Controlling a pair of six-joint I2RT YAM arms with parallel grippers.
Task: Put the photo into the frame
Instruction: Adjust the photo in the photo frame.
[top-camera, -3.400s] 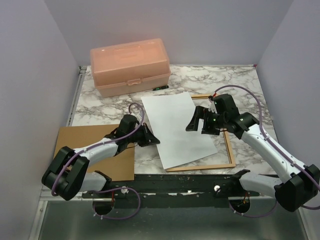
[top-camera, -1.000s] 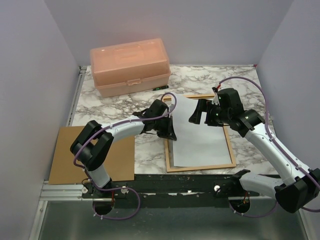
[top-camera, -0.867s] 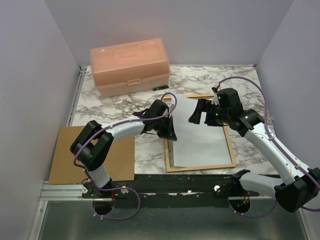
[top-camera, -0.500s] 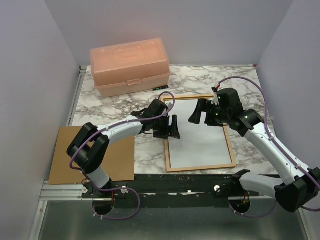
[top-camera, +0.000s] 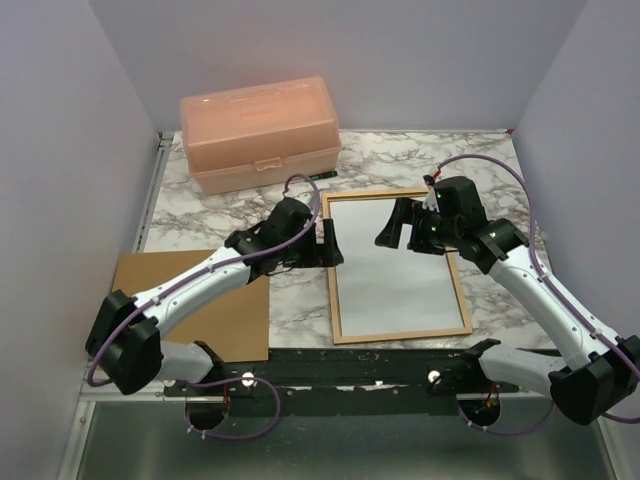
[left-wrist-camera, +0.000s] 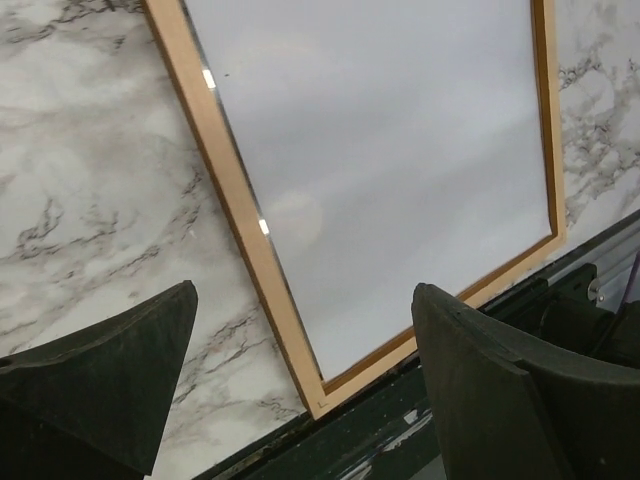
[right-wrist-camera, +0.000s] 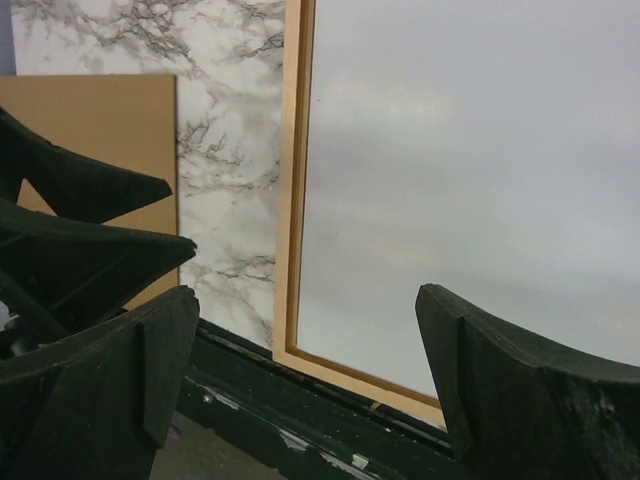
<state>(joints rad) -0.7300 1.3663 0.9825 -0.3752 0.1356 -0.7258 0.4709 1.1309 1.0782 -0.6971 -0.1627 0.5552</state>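
Photo (top-camera: 395, 265) lies white side up, seated inside the frame (top-camera: 402, 335) on the table (top-camera: 230, 210); left end effector (top-camera: 329, 241) and right end effector (top-camera: 397, 224) both stand wide and empty, so insertion looks done and the next move calls for checking the corners and lifting clear.

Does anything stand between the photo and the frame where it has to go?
Nothing visible does. The photo lies white side up inside the frame, within its rails. The left gripper and the right gripper hover open near it and hold nothing.
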